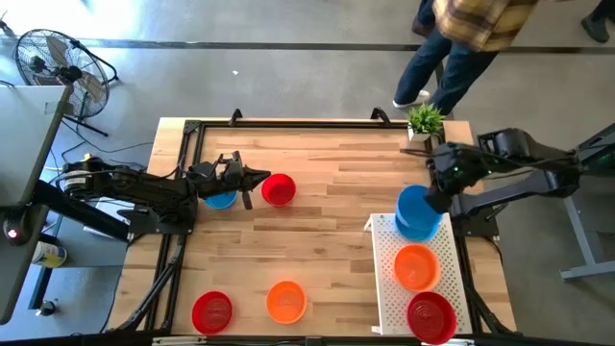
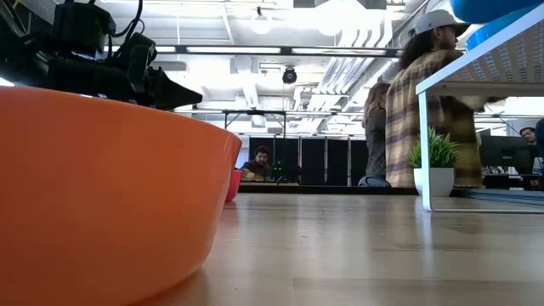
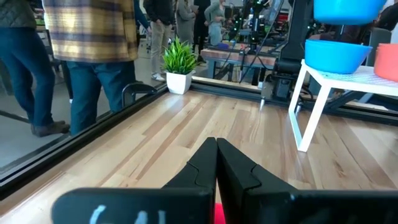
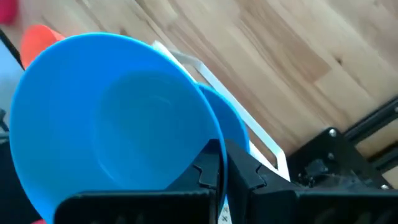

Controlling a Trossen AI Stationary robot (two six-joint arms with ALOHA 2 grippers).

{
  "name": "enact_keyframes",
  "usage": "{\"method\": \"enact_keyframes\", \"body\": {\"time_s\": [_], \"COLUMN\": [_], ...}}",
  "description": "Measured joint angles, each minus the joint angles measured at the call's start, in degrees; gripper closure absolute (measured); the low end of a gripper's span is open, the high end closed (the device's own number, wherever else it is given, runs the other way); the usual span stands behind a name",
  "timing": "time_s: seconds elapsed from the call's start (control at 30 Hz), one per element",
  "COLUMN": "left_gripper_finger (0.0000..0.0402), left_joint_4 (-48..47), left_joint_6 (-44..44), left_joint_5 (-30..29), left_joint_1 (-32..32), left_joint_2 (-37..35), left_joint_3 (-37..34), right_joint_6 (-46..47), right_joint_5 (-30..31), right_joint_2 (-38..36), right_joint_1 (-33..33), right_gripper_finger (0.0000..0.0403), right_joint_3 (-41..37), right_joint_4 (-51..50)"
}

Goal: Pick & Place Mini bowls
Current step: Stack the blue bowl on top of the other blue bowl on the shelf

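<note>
A glossy, round, shallow blue plastic bowl (image 4: 118, 118) is being held by its rim, mouth up, in the closed fingers of the right gripper (image 4: 222, 163) above a second blue bowl (image 1: 417, 223) seated on the white perforated tray (image 1: 386, 288). Smooth orange (image 1: 416, 266) and red (image 1: 431, 316) bowls are being carried, mouths up, in the same tray. The left gripper (image 3: 216, 163) is being kept fully closed and empty over the pale wood-grain table (image 1: 336, 192), between a blue bowl (image 1: 220, 199) and a red one (image 1: 279, 189).

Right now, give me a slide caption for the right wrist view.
Right hand shut on a glossy blue plastic mini bowl's rim, above a second blue bowl on the white perforated tray.
</note>
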Motion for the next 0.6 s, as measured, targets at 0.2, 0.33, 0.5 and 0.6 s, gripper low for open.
{"method": "enact_keyframes", "body": {"time_s": [0.2,0.33,0.5,0.6], "left_gripper_finger": [0.0402,0.0402,0.0402,0.0402], "left_joint_4": [-0.01,0.0,-0.02,-0.02], "left_joint_6": [0.0,0.0,0.0,0.0], "left_joint_5": [0.0,-0.02,-0.02,-0.02], "left_joint_1": [0.0,0.0,0.0,0.0], "left_joint_2": [0.0,0.0,-0.01,0.0], "left_joint_3": [0.0,0.0,0.0,0.0], "right_joint_6": [0.75,0.45,0.29,0.25], "right_joint_5": [-0.06,0.23,0.43,0.68], "right_joint_2": [-1.36,-1.34,-1.29,-1.27], "right_joint_1": [1.97,2.78,3.76,4.13], "right_gripper_finger": [0.0401,0.0401,0.0401,0.0401], "right_joint_3": [-3.86,-5.38,-7.58,-8.7], "right_joint_4": [0.14,0.23,0.2,0.15]}}
